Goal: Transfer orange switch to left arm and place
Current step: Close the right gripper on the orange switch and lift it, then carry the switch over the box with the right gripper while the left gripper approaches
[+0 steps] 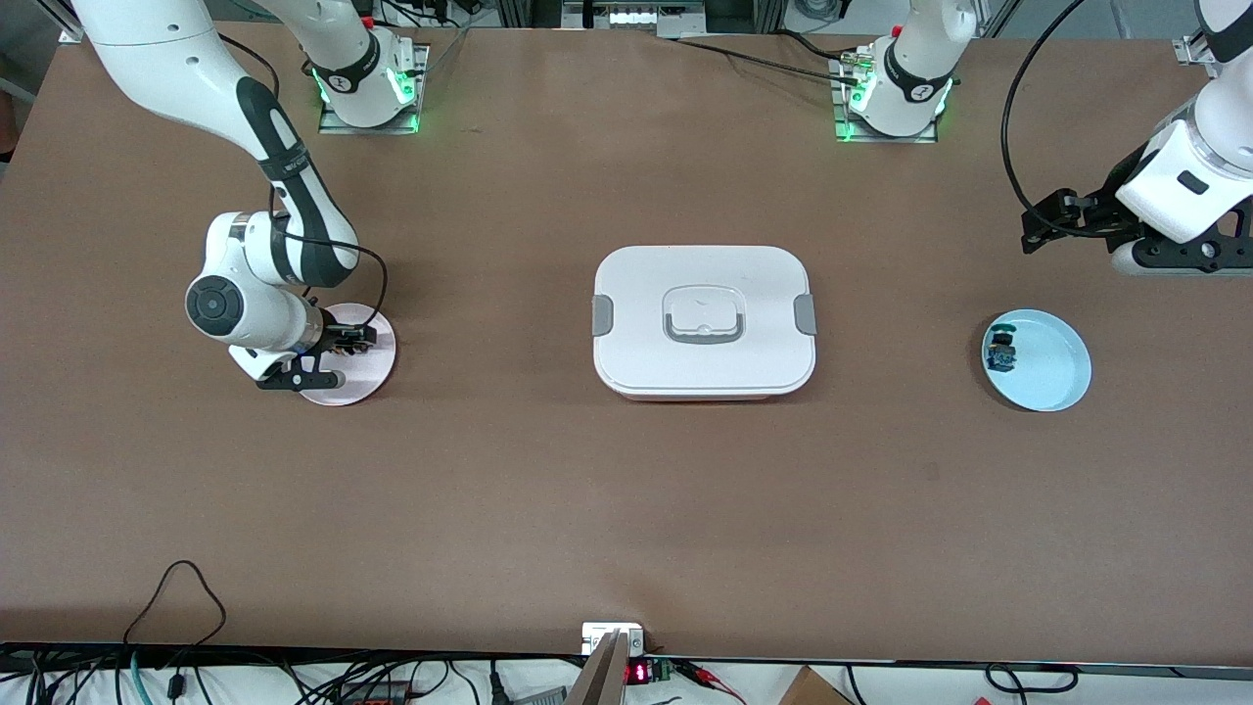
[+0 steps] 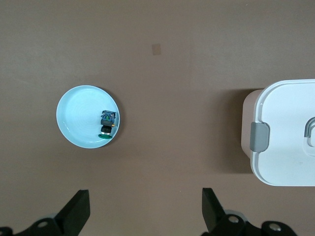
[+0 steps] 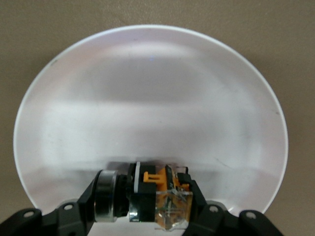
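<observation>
The orange switch (image 3: 152,196), with a black body, an orange part and a clear tan end, lies sideways between the fingers of my right gripper (image 3: 145,202), which is shut on it. It sits low on the pink plate (image 1: 380,370) toward the right arm's end of the table. In the front view the right gripper (image 1: 345,343) hides the switch. My left gripper (image 1: 1040,227) hangs open and empty above the table near the blue plate (image 1: 1057,377); its fingers (image 2: 78,209) stand wide apart. The white box (image 1: 703,318) stands mid-table between the plates.
A small switch with a blue body and green cap (image 1: 1000,351) lies in the blue plate (image 2: 78,113). The box's grey latch (image 2: 260,136) faces that plate. Cables and a small device line the table edge nearest the front camera (image 1: 615,641).
</observation>
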